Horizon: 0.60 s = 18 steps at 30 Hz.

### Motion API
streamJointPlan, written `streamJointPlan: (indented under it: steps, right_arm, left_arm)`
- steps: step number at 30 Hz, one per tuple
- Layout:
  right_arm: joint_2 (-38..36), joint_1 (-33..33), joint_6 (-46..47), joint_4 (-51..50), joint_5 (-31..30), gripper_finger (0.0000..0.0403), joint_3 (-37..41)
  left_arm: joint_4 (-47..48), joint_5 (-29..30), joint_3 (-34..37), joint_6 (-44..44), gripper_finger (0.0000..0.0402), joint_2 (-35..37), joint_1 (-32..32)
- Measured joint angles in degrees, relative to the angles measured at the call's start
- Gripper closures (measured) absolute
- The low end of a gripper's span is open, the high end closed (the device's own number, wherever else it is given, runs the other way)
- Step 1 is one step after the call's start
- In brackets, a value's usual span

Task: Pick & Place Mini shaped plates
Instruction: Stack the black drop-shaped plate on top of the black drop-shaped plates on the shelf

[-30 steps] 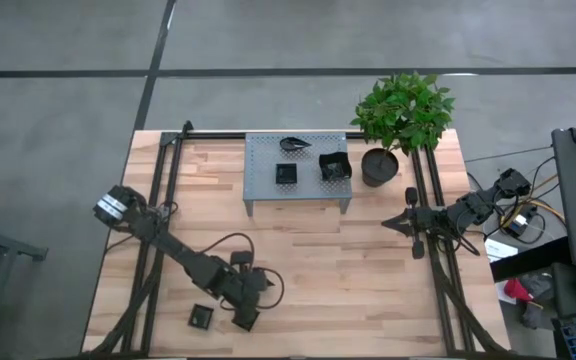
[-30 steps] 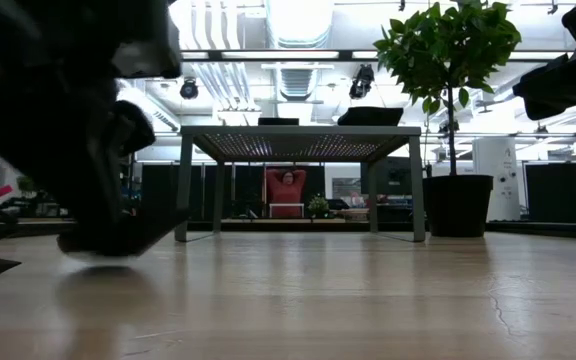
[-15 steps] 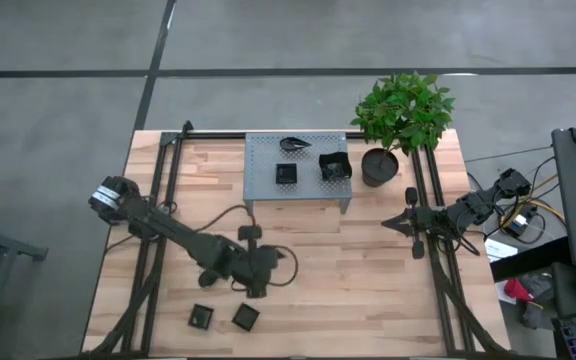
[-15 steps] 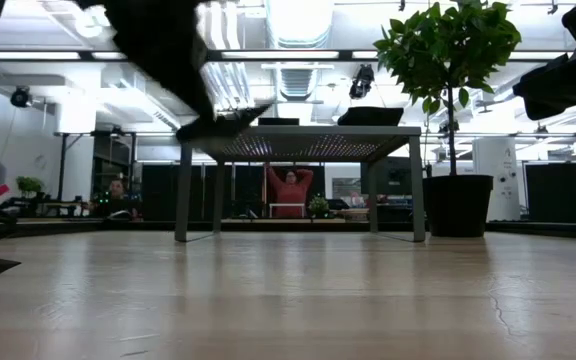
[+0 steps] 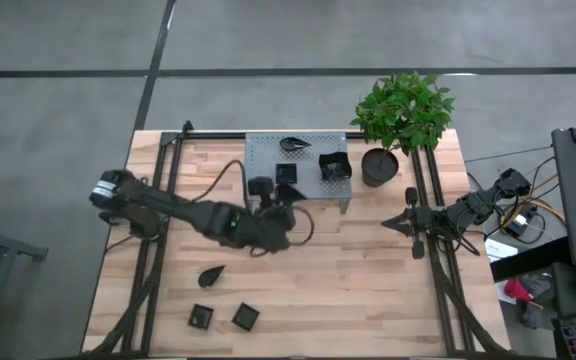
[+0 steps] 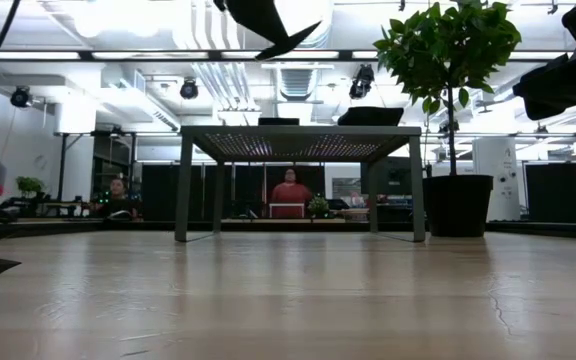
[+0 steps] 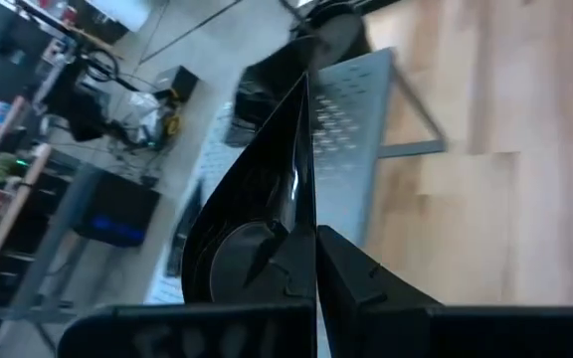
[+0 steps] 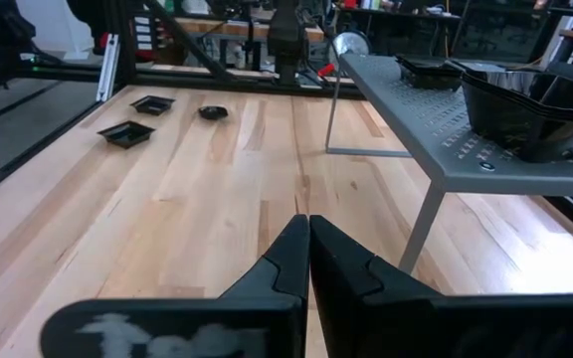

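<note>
My left gripper (image 5: 282, 212) hangs over the table's middle, just in front of the grey perforated stand (image 5: 264, 160), shut on a black mini plate (image 7: 257, 199) with a pointed end. In the low view this plate (image 6: 268, 18) is higher than the stand's top. On the stand lie a leaf-shaped plate (image 5: 295, 145), a small square one (image 5: 286, 173) and a larger wavy-edged one (image 5: 335, 167). A leaf plate (image 5: 210, 273) and two square plates (image 5: 200, 316) (image 5: 245, 317) lie flat on the wood at the near left. My right gripper (image 8: 308, 224) waits shut at the right edge. My left gripper pinches the plate's rim (image 7: 301, 234) between its two fingers, at the end opposite the pointed tip (image 7: 302, 85). The fingers slant downward toward the stand. The plate is lifted clear of the table, turned on edge in the hold, its point leading away from the fingers.
A black round pot (image 5: 379, 167) with a leafy plant (image 5: 404, 108) stands right of the stand. Dark rails (image 5: 158, 200) run along the table's left and right sides. A person sits in the room beyond the table (image 6: 290, 190). Bare wood lies between stand and near edge.
My left gripper has risen from the near left of the table and swung toward the far edge and the stand, rolling its wrist. The plate it holds has come off the wood and is now high and tipped on edge. The leaf plate the arm covered now shows.
</note>
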<state>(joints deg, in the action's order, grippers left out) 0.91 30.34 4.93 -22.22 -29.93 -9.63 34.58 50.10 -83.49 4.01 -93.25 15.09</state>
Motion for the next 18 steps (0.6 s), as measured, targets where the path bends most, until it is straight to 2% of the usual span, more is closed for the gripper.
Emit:
streamJointPlan:
  steps: [3, 9, 18]
  right_arm:
    - [0.0, 0.0, 0.0, 0.0, 0.0, 0.0394, 0.0]
    - [0.0, 0.0, 0.0, 0.0, 0.0, 0.0394, 0.0]
    - [0.0, 0.0, 0.0, 0.0, 0.0, 0.0394, 0.0]
  left_arm:
    - [-0.8, -1.2, -0.3, 3.7, 0.0401, 0.0, -3.6]
    - [-3.4, -8.1, -0.8, 6.8, 0.0401, 0.1, -12.0]
    - [-6.6, -25.9, -2.2, 7.0, 0.0401, 0.1, -26.3]
